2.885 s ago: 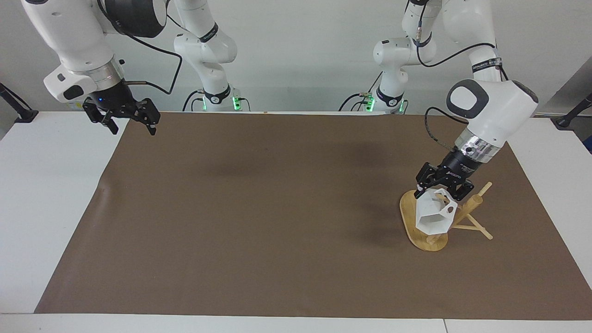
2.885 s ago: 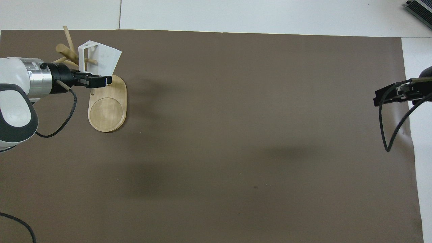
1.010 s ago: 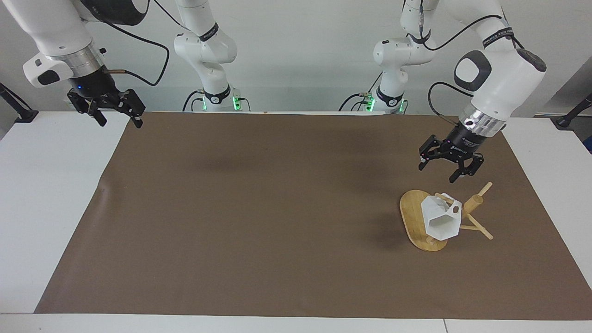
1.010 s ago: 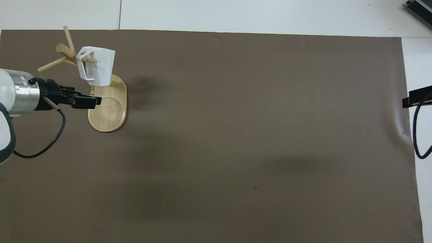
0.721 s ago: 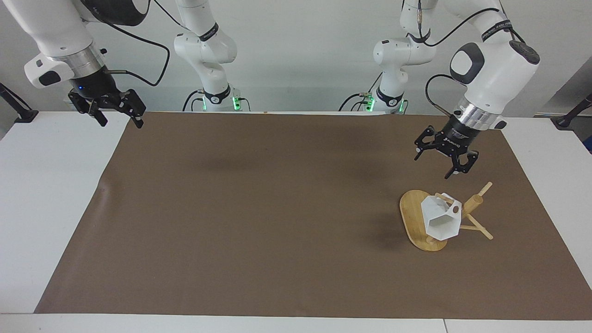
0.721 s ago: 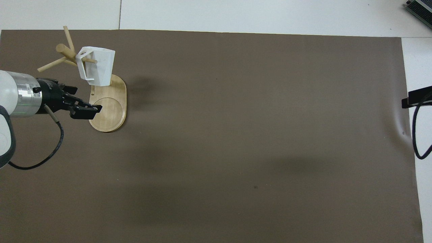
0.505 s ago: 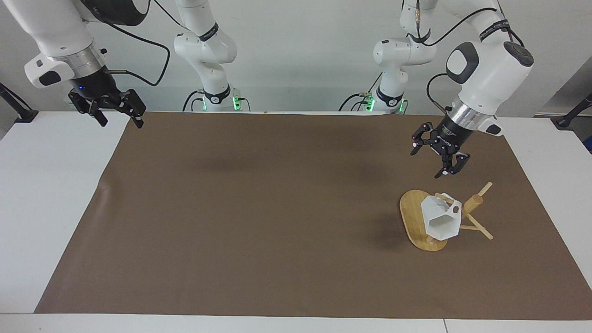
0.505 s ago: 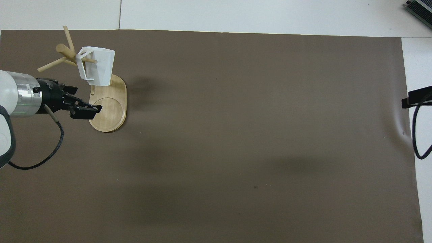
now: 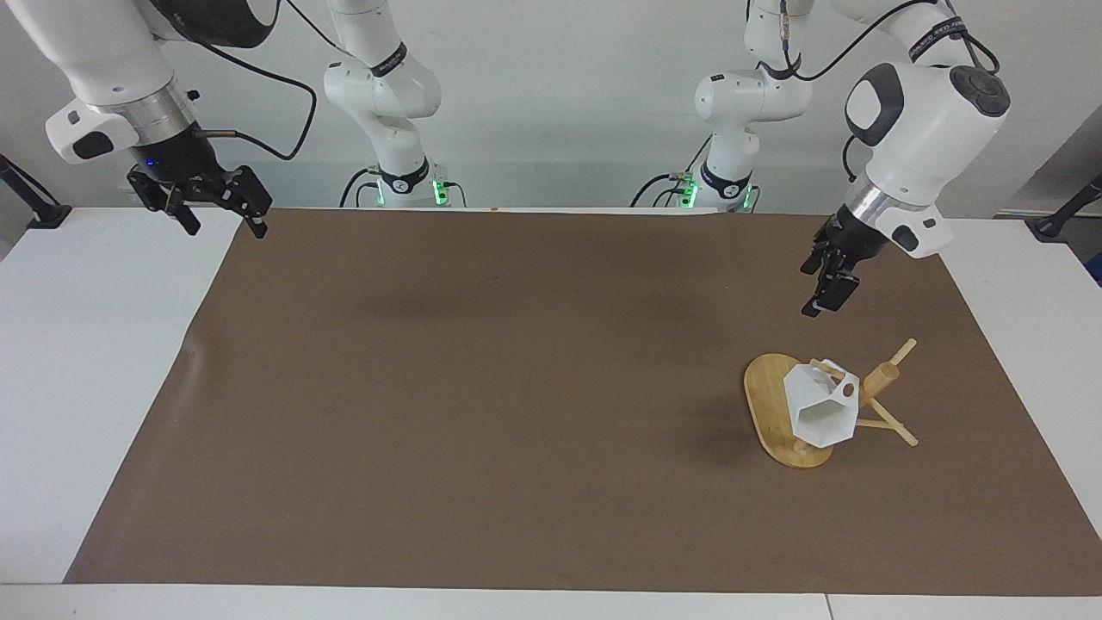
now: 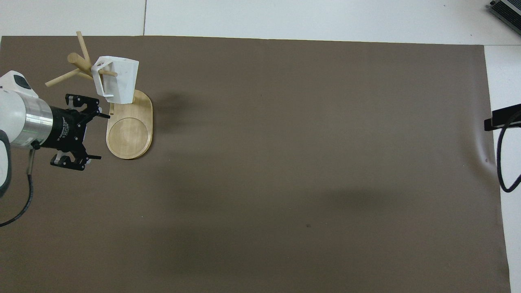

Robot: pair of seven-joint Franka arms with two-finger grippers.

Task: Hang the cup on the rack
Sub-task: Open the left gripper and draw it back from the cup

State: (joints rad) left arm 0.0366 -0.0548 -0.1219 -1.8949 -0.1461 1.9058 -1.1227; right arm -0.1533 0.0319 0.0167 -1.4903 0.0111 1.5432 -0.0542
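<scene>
From my station I read the cup (image 9: 822,409) as hung: a peg of the rack (image 9: 779,412) passes through its handle, it dangles mouth-down and tilted over the oval base, and nothing else touches it. The overhead view agrees, with the peg showing through the handle of the cup (image 10: 116,79) beside the rack's (image 10: 130,134) post. So I judge the main job done; what seems left is only to clear the arm and see that the cup keeps hanging.

My left claw (image 9: 825,284) is up in the air, apart from both cup and rack, with the rack's base below it and toward the bench's middle. From overhead the left claw (image 10: 87,134) shows its fingers spread wide with nothing between them, so it is open and empty, just off the edge of the base.

The right claw (image 9: 219,207) waits well apart from all this, raised over the edge of the brown mat (image 9: 482,396) at the right arm's end of the bench (image 9: 77,362). Its fingers look parted and empty too. In the overhead view only a dark piece of it shows at the frame's edge.
</scene>
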